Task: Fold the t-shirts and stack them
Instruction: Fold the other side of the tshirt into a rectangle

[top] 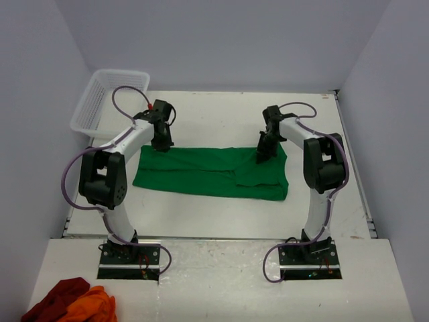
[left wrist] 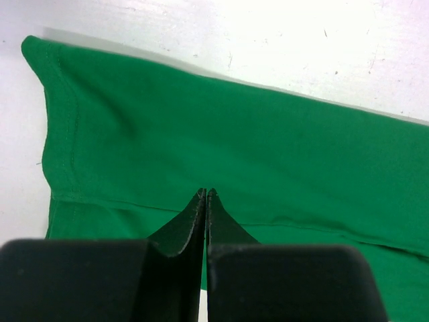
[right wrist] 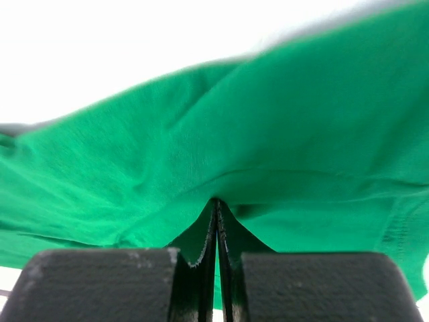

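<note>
Top external, smooth green t-shirt (top: pixel 201 173), folded oblong

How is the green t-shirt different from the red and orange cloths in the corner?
The green t-shirt lies spread flat in a long strip; the red and orange cloths are scrunched in a heap. The t-shirt is on the table; the cloths sit nearer, at the bottom left of the top view. The left gripper is above the t-shirt and the right gripper is down at it; nothing touches the cloths. Both are soft fabric.
</note>
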